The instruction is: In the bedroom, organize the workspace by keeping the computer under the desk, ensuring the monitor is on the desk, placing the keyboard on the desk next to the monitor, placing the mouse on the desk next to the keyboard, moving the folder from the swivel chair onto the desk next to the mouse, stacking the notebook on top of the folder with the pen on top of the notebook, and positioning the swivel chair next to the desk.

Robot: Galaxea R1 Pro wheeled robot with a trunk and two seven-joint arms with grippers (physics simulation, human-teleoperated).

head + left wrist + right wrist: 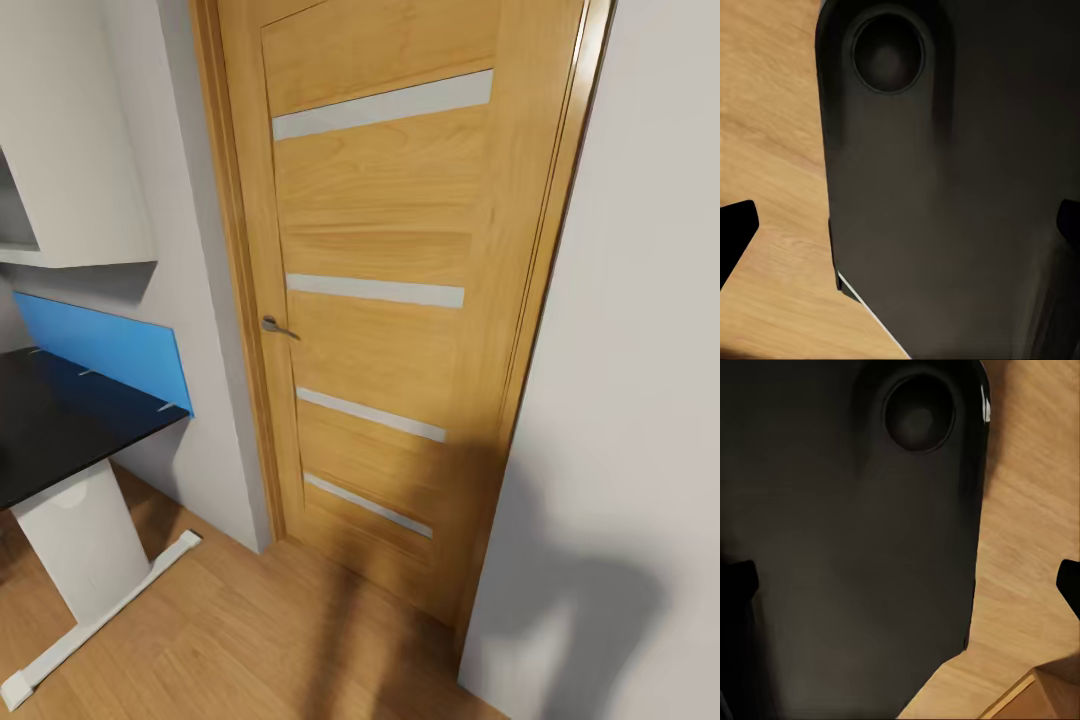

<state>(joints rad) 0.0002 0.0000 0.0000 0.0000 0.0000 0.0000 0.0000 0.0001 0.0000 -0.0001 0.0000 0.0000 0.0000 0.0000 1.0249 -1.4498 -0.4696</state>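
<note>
The desk (50,430) reaches in at the head view's left with one end of its glossy black top, standing on a white slab leg (85,550) with a long foot. My left gripper (900,229) is open, its dark fingertips (731,232) far apart over the robot's own black body and the wood floor. My right gripper (904,585) is open too, with fingertips (1069,581) at the picture's edges and nothing between them.
An oak door (390,250) with frosted strips and a metal handle (275,325) stands shut straight ahead. A blue wall panel (110,345) runs behind the desk below a white cabinet (70,150). A grey wall (620,400) is at the right, light wood floor (250,640) below.
</note>
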